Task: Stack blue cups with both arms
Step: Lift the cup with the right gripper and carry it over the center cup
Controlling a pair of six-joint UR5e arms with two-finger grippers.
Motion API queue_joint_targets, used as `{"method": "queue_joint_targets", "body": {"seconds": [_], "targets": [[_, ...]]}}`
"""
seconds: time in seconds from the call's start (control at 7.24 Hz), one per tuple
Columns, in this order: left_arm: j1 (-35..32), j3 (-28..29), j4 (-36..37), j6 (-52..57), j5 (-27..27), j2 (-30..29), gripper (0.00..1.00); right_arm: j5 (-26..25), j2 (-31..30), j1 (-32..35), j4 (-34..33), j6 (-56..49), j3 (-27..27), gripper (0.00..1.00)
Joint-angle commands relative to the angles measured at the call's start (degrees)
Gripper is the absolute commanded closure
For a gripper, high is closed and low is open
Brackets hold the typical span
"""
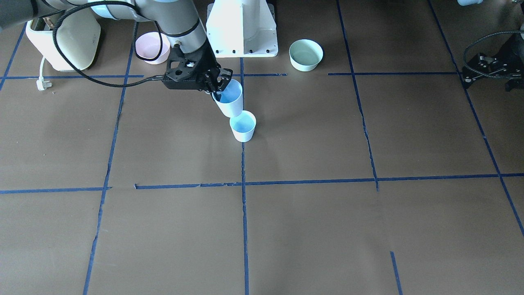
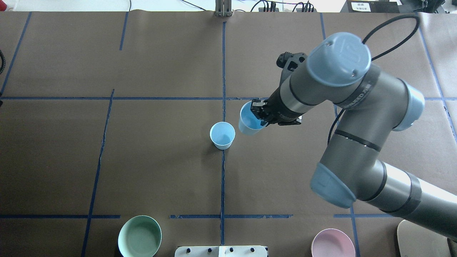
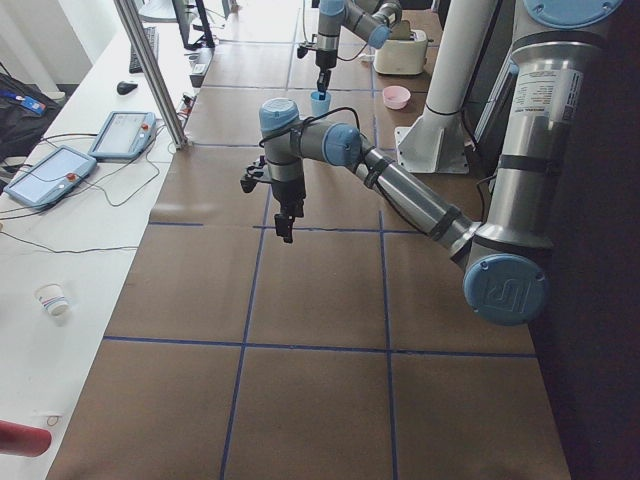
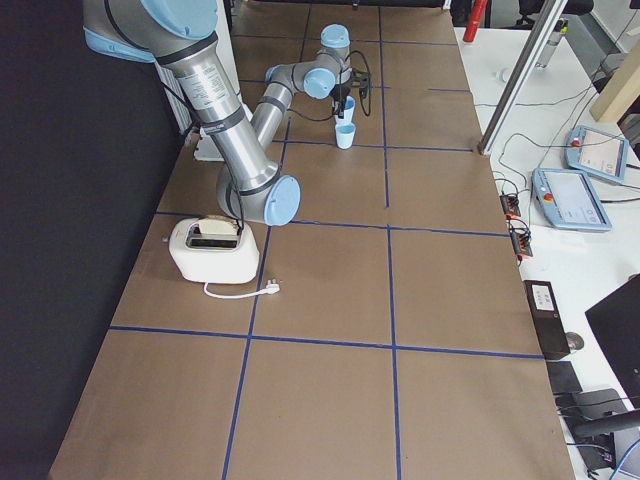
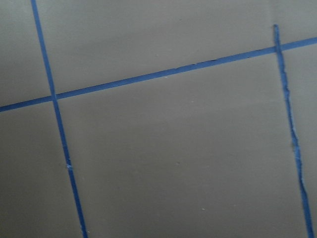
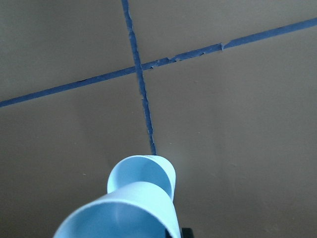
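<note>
My right gripper is shut on the rim of one blue cup and holds it tilted above the table; this gripper and its cup also show from overhead. The second blue cup stands upright on the table beside and below the held one, also overhead. In the right wrist view the held cup fills the bottom and the standing cup is just beyond it. My left gripper hangs over bare table far from both cups; it is open.
A pink bowl and a mint-green bowl sit near the white pedestal base. A cream toaster with a loose plug stands at the robot's right. Blue tape lines cross the brown table.
</note>
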Motion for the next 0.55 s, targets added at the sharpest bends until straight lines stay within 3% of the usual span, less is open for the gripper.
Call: {"method": "queue_joint_targets", "body": {"seconds": [0.0, 0.41], "targets": [[-0.73, 0.57, -0.09, 1.11, -0.18, 0.28, 0.00, -1.77, 5.44, -1.21, 0.11, 0.34, -6.44, 1.00], [-0.73, 0.65, -0.09, 1.03, -0.18, 0.37, 0.00, -2.65, 5.37, -1.12, -0.07, 0.16, -7.07, 1.00]]}}
